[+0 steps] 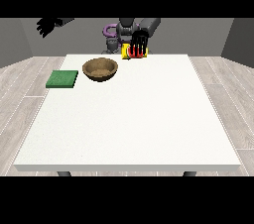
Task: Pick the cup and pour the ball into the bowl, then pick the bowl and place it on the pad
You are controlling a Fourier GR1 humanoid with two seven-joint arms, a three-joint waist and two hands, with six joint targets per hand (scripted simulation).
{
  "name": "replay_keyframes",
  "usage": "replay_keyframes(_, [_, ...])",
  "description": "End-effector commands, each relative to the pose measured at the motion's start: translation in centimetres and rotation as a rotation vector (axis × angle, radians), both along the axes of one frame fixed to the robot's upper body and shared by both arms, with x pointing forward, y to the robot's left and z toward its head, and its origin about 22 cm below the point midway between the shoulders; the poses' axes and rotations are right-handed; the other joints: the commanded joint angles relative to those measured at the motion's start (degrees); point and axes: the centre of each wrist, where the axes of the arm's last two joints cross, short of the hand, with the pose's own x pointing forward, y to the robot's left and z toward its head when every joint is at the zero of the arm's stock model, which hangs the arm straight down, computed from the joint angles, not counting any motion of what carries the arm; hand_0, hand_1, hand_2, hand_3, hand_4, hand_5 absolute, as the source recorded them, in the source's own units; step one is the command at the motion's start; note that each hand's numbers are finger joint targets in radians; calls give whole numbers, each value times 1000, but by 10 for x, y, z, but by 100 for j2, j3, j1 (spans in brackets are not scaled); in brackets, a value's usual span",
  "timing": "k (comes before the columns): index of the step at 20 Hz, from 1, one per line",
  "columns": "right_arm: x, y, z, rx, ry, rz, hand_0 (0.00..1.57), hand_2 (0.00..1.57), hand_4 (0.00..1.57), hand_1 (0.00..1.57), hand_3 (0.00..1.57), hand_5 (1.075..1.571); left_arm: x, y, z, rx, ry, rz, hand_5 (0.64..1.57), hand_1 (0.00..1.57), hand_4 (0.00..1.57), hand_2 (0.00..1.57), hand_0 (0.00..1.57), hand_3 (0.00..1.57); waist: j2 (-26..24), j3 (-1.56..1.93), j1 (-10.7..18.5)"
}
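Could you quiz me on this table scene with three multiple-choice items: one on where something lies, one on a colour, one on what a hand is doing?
1. Where does the pad lie relative to the bowl?
A. At the view's left of it
B. At the view's right of it
C. Inside it

2. What colour is the pad?
A. Red
B. Green
C. Blue

3. What is the hand at the view's right doing?
A. Resting flat on the pad
B. Lifting the bowl
C. Reaching over the cup

Answers:
1. A, the pad sits near the table's left edge, apart from the bowl.
2. B, it is a flat green square.
3. C, its fingers hang over the yellow and red cup.
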Motion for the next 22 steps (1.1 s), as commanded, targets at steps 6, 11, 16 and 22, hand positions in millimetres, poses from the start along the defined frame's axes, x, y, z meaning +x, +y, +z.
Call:
replay_keyframes(6, [14, 5, -7, 9, -5, 25, 0, 0, 665, 0, 0, 1561, -21, -55, 18, 253, -14, 23, 1569, 448, 759, 1565, 448, 1214, -35, -5, -235])
replay_keyframes(11, [31, 22, -6, 26, -40, 92, 0, 0, 676, 0, 0, 1561, -25, -86, 54, 403, -10, -41, 1571, 0, 823, 1085, 0, 1421, 76, -4, -522])
replay_keyframes(16, [23, 14, -8, 2, -5, 59, 0, 0, 714, 0, 0, 1565, -31, -90, 67, 355, -19, -66, 1571, 0, 913, 1178, 0, 1473, 152, -9, -227])
replay_keyframes(22, [-1, -5, -14, 3, 37, 22, 0, 0, 711, 0, 0, 1569, -23, -15, 48, -102, -30, 6, 1567, 380, 1212, 1571, 380, 1259, 252, -20, 42])
